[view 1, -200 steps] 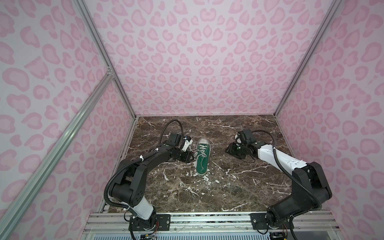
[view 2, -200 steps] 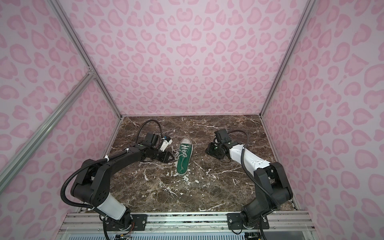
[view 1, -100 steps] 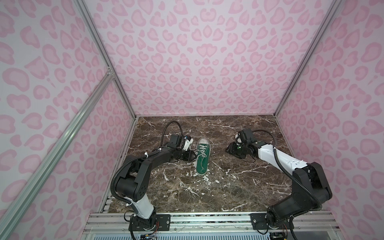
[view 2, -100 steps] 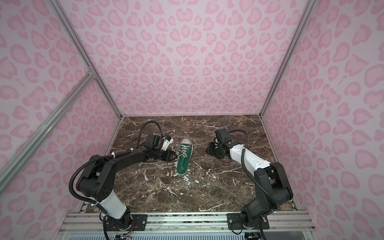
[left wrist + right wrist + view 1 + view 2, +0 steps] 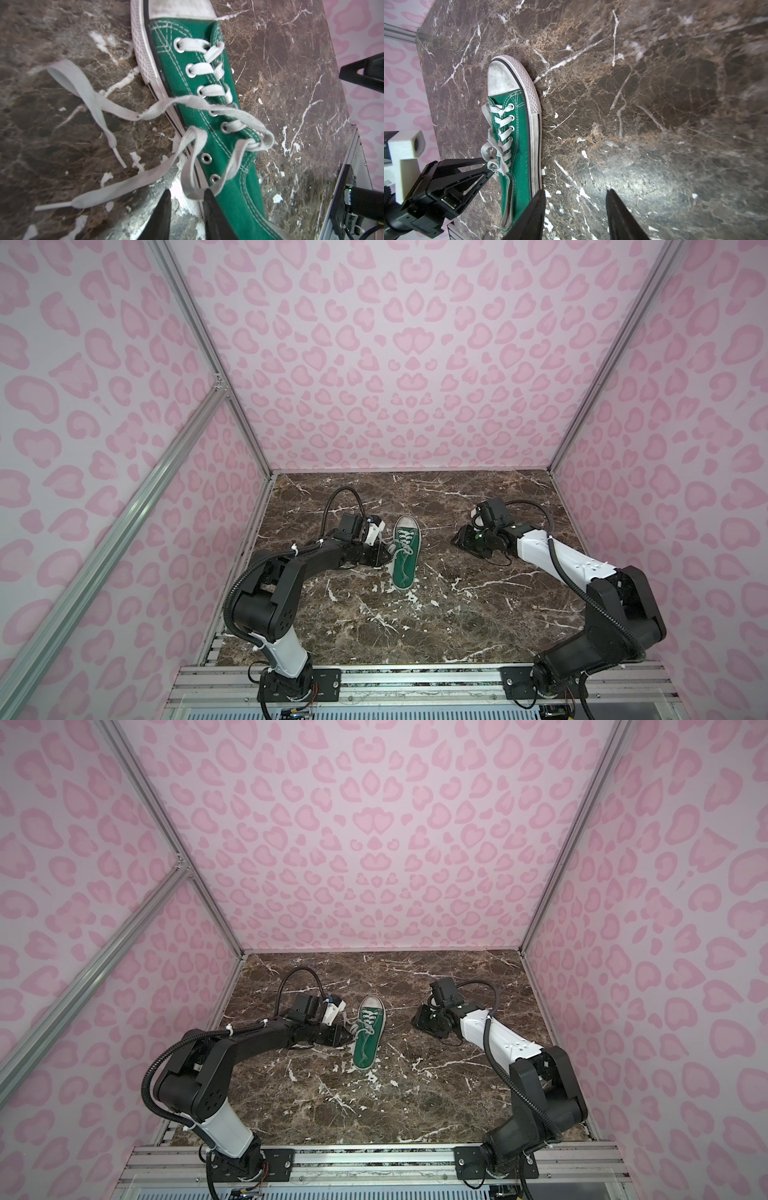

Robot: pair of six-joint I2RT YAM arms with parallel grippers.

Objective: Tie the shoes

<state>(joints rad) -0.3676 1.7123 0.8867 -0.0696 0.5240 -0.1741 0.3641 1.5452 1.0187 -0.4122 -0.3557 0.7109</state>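
The shoe (image 5: 405, 556) (image 5: 368, 1036) is a green sneaker with a white toe cap, lying on the marble table with its toe pointing to the back wall. Its white laces (image 5: 93, 99) are loose and trail over the marble on its left side. My left gripper (image 5: 388, 558) (image 5: 187, 193) lies low against that side, its jaws a narrow gap apart. A bent loop of lace (image 5: 190, 185) sits at its tips and touches one finger (image 5: 209, 199). My right gripper (image 5: 463, 537) (image 5: 575, 192) is open over bare marble, right of the shoe (image 5: 521, 145).
Pink patterned walls close in the marble table (image 5: 457, 614) at the back and on both sides. An aluminium rail (image 5: 415, 680) with both arm bases runs along the front edge. The left arm's white camera mount (image 5: 404, 145) shows next to the shoe.
My left gripper's jaws have narrowed around the lace loop beside the shoe, and that arm's elbow has shifted forward. The right arm and the shoe have not moved.
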